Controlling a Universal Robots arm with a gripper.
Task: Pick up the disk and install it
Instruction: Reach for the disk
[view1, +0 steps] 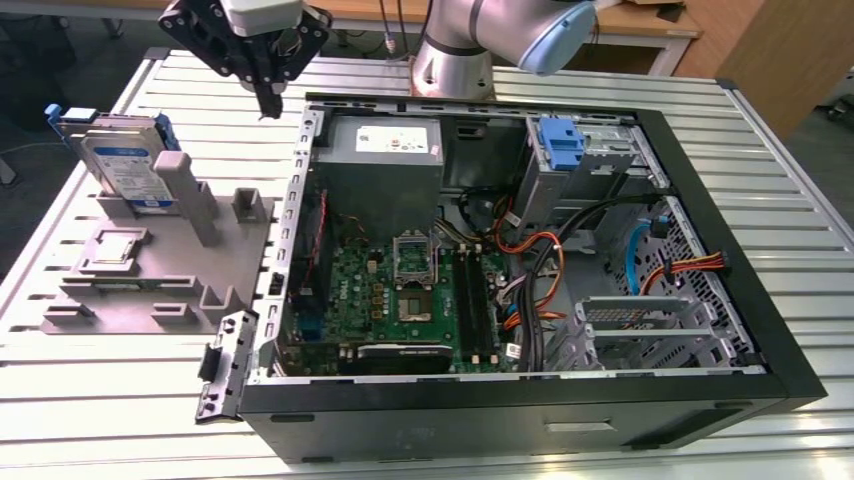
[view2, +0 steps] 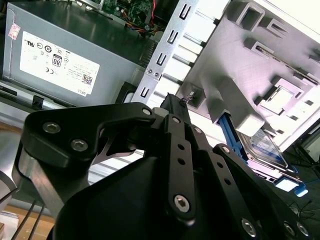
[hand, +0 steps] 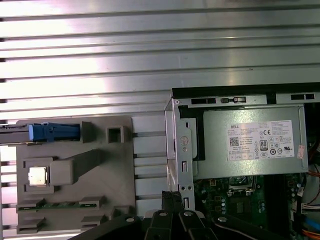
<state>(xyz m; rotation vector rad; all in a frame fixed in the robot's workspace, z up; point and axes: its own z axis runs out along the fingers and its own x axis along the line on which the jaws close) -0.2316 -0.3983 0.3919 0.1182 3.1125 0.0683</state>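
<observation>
The disk (view1: 130, 168) stands on edge in a slot of the grey fixture (view1: 160, 270), at the exterior view's left; it is silver-grey with a white-and-blue label and a blue frame. Its blue top edge (hand: 54, 132) shows in the first wrist view, and its face (view2: 261, 146) in the second. My gripper (view1: 271, 100) hangs above the slatted table, between the fixture and the rear corner of the computer case, apart from the disk. Its black fingers (view2: 175, 102) meet at the tips, shut and holding nothing; the fingertips (hand: 172, 196) show in the first wrist view as well.
The open computer case (view1: 747, 300) holds a grey power-supply box (view1: 384, 140), a green motherboard (view1: 400, 300), cables and a metal drive cage (view1: 641, 325). A lone blue bracket (view1: 562, 145) sits in the upper bay. A small chip (hand: 37, 175) rests on the fixture.
</observation>
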